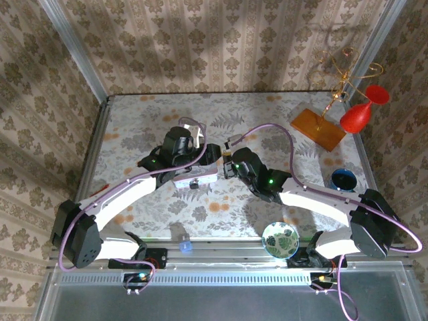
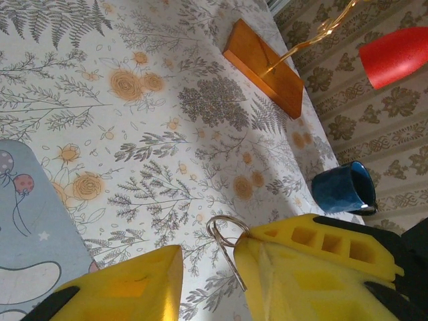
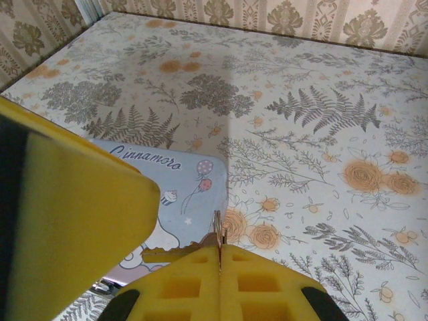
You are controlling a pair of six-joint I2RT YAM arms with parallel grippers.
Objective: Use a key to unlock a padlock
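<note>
- Key: a brass-coloured toothed piece with a thin wire ring, pinched edge-on in the seam of the right gripper, whose yellow fingers were fully closed on it.
- Left gripper: its fingers were partly apart, with the floral table and the key's ring showing in the gap. It gripped nothing visible and hung just beside the right gripper, over the tin box.
- Padlock: judged to be the small dark piece at the tin box's near edge, close below both grippers. Whether its shackle was closed could not be told.
- Progress: the key was in hand and near the lock. Insertion, turning and freeing of the shackle were judged not yet done.
- Surroundings: a blue cup, a patterned bowl and a wooden stand stood well apart.
</note>
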